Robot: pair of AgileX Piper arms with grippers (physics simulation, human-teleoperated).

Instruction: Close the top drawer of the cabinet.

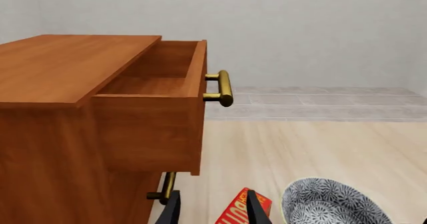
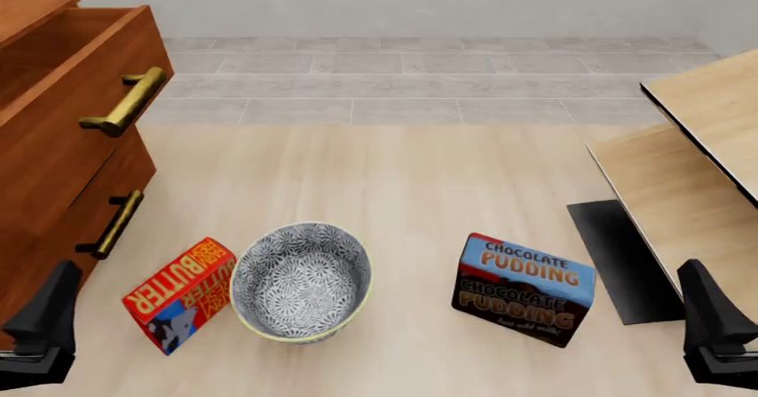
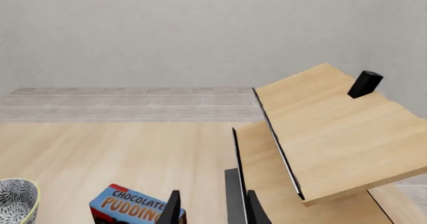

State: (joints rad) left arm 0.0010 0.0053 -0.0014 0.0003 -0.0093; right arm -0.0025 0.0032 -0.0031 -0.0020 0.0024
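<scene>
Both grippers are seen parked low at the near edge of the table, well apart from each other. The left gripper (image 2: 42,330) is parted a little with nothing between its fingers; the right gripper (image 2: 716,335) is likewise slightly parted and empty.

Just ahead of the left gripper and a little to its right, a butter box (image 2: 180,293) is lying tilted, touching or nearly touching a patterned bowl (image 2: 301,281) beside it. A pudding box (image 2: 525,289) is stood ahead and to the left of the right gripper, near pale boards (image 2: 687,175) that slope up on that gripper's right.

Ahead and above the left gripper, slightly to its left, the cabinet (image 1: 60,149) is placed. Its drawer (image 1: 163,103) is pulled well out, so that the hollow inside is shown and the front overhangs the lower drawers. Its handle (image 1: 223,87) is presented toward the table's middle, giving a flat face that could be pushed.

The task is judged not begun. The left arm is nearer, so a raise and a push on the drawer front would be called for; the box and bowl would best be cleared from above.
</scene>
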